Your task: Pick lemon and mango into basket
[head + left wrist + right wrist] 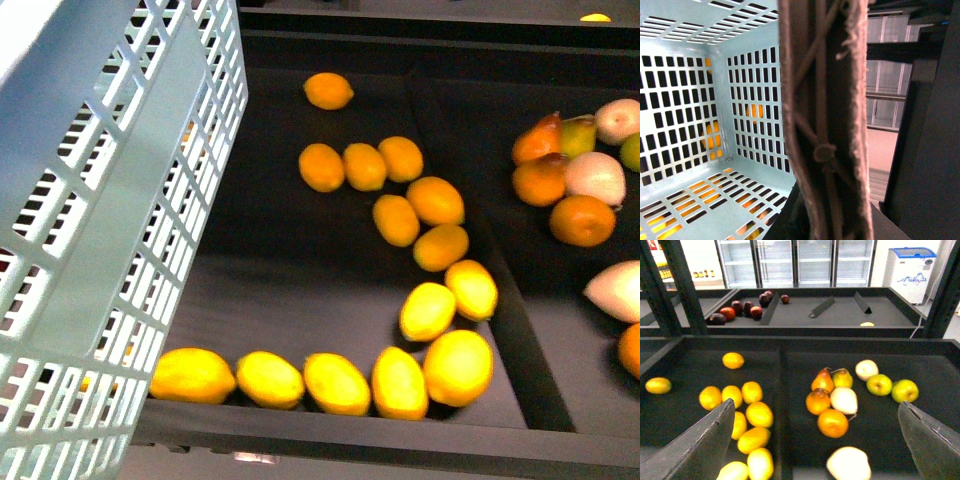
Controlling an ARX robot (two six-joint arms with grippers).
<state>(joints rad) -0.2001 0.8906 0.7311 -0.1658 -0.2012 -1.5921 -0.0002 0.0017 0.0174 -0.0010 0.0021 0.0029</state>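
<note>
Tilted basket [120,200] at 9 o'clock, lemons [337,383] at 6, right gripper [815,403] spread wide.
The basket was cut off by the left and top edges, and its handle [825,125] blocked the left wrist view; the left gripper's fingers did not show. Bare tray floor [260,270] lay open beside it. Lemons lined the front lip [350,435], the leftmost lying 9-to-3, the rightmost nearer 12-to-6. Deeper orange ovals [396,220] behind, lemon or mango, could not be told. A divider [530,350] closed the 3 o'clock side.
</note>
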